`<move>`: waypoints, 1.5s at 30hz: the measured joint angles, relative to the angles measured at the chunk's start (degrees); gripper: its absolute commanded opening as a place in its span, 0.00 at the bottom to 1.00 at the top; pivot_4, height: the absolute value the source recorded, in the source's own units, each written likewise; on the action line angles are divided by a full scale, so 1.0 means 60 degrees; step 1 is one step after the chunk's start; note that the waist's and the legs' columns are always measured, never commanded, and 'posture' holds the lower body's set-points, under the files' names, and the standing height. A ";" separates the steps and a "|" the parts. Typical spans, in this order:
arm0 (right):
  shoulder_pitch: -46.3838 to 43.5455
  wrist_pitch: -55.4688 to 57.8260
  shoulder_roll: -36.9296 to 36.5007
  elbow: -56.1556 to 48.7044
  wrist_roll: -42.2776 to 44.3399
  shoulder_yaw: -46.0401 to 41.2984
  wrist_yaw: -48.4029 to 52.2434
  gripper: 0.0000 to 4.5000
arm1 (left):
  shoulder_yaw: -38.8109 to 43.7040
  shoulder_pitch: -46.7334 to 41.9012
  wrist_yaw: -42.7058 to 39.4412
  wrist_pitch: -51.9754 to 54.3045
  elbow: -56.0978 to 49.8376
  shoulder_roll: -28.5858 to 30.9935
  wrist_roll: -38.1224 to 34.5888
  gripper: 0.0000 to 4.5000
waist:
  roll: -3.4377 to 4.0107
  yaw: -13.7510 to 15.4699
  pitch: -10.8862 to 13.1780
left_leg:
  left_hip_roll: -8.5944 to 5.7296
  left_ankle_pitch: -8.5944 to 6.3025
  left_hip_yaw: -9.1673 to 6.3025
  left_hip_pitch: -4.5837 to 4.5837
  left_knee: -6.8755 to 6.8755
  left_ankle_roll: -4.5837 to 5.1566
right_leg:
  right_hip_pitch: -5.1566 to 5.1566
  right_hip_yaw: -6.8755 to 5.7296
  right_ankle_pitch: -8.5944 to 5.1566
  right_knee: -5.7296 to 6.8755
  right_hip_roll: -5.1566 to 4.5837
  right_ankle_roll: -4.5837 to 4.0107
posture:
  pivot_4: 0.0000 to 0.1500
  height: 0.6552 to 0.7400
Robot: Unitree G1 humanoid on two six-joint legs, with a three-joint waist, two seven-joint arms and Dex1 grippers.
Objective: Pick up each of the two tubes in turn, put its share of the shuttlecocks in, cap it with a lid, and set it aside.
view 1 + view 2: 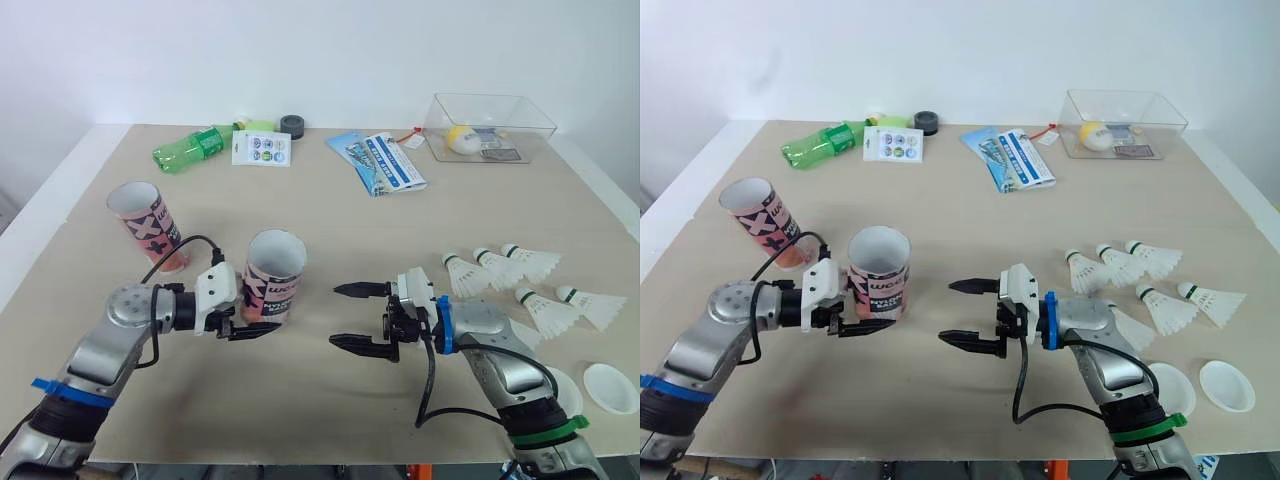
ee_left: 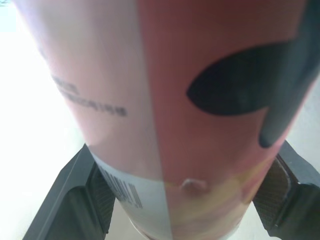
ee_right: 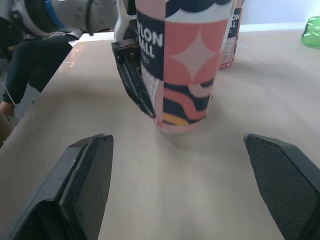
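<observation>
Standing upright near the table's [image 1: 330, 220] middle, near tube [image 1: 273, 280] is clamped by left gripper [image 1: 258, 325]; right gripper [image 1: 336, 316] (jaws wide apart) faces it.

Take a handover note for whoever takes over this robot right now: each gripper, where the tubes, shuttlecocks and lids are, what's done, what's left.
Left gripper: at the base of the near tube, which stands upright and uncapped; jaws closed on it.
Right gripper: open, empty, facing that tube.
Far tube: uncapped, behind and to the robot's left.
Shuttlecocks: loose on the robot's right, two lids near them.
Done: nothing capped or set aside.
Left: fill, cap and set aside both tubes.
</observation>
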 measured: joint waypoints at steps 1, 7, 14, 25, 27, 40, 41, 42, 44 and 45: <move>0.0008 -0.0022 -0.0004 -0.0001 -0.0005 -0.0017 -0.0081 1.00 | -0.0216 -0.0423 -0.0260 -0.0007 0.0280 0.0013 0.0169 0.67 | 0.0000 0.0015 0.0000 | 0.0000 0.0001 -0.0008 -0.0002 0.0001 0.0001 | 0.0002 -0.0002 0.0000 0.0001 0.0003 0.0000 | 1.00 1.00; 0.0409 0.0237 0.0042 -0.0252 0.0042 -0.0617 -0.0993 1.00 | -0.1294 -0.1920 -0.1088 0.0390 0.0669 0.0103 0.1192 0.67 | 0.0002 0.0016 0.0002 | -0.0007 0.0000 -0.0029 -0.0024 0.0006 0.0002 | -0.0003 -0.0006 0.0007 0.0008 0.0003 0.0039 | 1.00 1.00; 0.1839 0.1564 -0.0108 -0.2185 0.0789 -0.1710 -0.2580 1.00 | -0.1917 -0.2614 -0.1480 0.1547 0.0136 0.0476 0.1974 0.67 | 0.0006 0.0012 0.0004 | -0.0007 -0.0004 -0.0055 -0.0026 0.0005 0.0009 | -0.0002 -0.0028 -0.0019 0.0035 0.0006 0.0032 | 1.00 1.00; 0.4646 0.1897 -0.0581 -0.4215 0.1792 -0.4245 -0.3367 1.00 | -0.2251 -0.2851 -0.1095 0.1850 -0.0098 0.0176 0.2729 0.67 | 0.0012 0.0075 0.0000 | -0.0024 0.0001 -0.0068 0.0011 0.0046 0.0017 | 0.0025 -0.0025 -0.0064 0.0113 -0.0001 -0.0016 | 1.00 1.00; 0.5173 0.1639 -0.0494 -0.4517 0.1705 -0.4643 -0.3556 1.00 | -0.2246 -0.2843 -0.1007 0.1857 -0.0096 0.0082 0.2858 0.67 | 0.0019 0.0071 -0.0003 | -0.0025 0.0004 -0.0066 0.0013 0.0053 0.0021 | 0.0026 -0.0023 -0.0061 0.0122 -0.0002 -0.0016 | 1.00 1.00; 0.8463 0.0967 0.1079 -0.6170 0.0577 -0.6007 -0.5886 1.00 | -0.2344 -0.2875 -0.0927 0.2512 -0.0389 -0.0104 0.3112 0.67 | 0.0044 0.0121 -0.0019 | -0.0031 0.0013 -0.0056 0.0028 0.0057 0.0034 | 0.0030 -0.0014 -0.0063 0.0131 -0.0019 -0.0030 | 1.00 1.00; 0.8576 0.1074 0.1239 -0.6274 0.0640 -0.6070 -0.6132 1.00 | -0.2395 -0.2955 -0.0976 0.2501 -0.0334 -0.0131 0.3141 0.67 | 0.0043 0.0135 -0.0019 | -0.0031 0.0013 -0.0063 0.0027 0.0054 0.0034 | 0.0029 -0.0020 -0.0067 0.0131 -0.0019 -0.0037 | 1.00 1.00; 0.8677 0.1167 0.1320 -0.6302 0.0668 -0.6126 -0.6268 1.00 | -0.2447 -0.3038 -0.1020 0.2493 -0.0275 -0.0154 0.3174 0.67 | 0.0046 0.0149 -0.0020 | -0.0031 0.0013 -0.0063 0.0025 0.0052 0.0034 | 0.0029 -0.0020 -0.0070 0.0131 -0.0019 -0.0039 | 1.00 1.00; 0.8925 0.1309 0.1392 -0.6305 0.0669 -0.6241 -0.6469 1.00 | -0.2520 -0.3191 -0.1091 0.2485 -0.0142 -0.0232 0.3229 0.67 | 0.0048 0.0159 -0.0022 | -0.0040 0.0012 -0.0062 0.0020 0.0050 0.0033 | 0.0027 -0.0019 -0.0076 0.0130 -0.0027 -0.0037 | 1.00 1.00; 0.9033 0.1359 0.1417 -0.6306 0.0669 -0.6242 -0.6535 1.00 | -0.2529 -0.3227 -0.1096 0.2483 -0.0111 -0.0284 0.3263 0.67 | 0.0048 0.0159 -0.0022 | -0.0041 0.0012 -0.0060 0.0018 0.0049 0.0033 | 0.0027 -0.0018 -0.0077 0.0129 -0.0030 -0.0037 | 1.00 1.00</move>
